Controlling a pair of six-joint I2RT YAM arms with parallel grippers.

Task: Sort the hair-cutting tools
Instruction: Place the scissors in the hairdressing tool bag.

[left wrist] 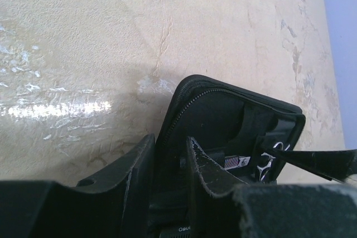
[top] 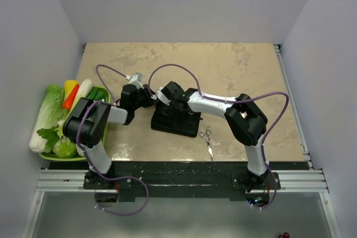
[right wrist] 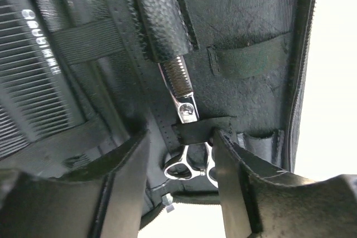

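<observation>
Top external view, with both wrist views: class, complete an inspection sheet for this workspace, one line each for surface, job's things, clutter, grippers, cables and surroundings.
Surface: beige marbled table, glossy; no spill seen.
Job's things: thinning scissors and a comb strapped inside the open black case; second scissors lie on the table beside the case; second comb not seen.
Clutter: green tray of vegetables at the left edge.
Grippers: left gripper part open at the case's edge; right gripper open, astride the strapped scissors' handles.
Cables: purple cables loop off both arms; no snag seen.
Surroundings: plain white walls; metal rail along the right side.
</observation>
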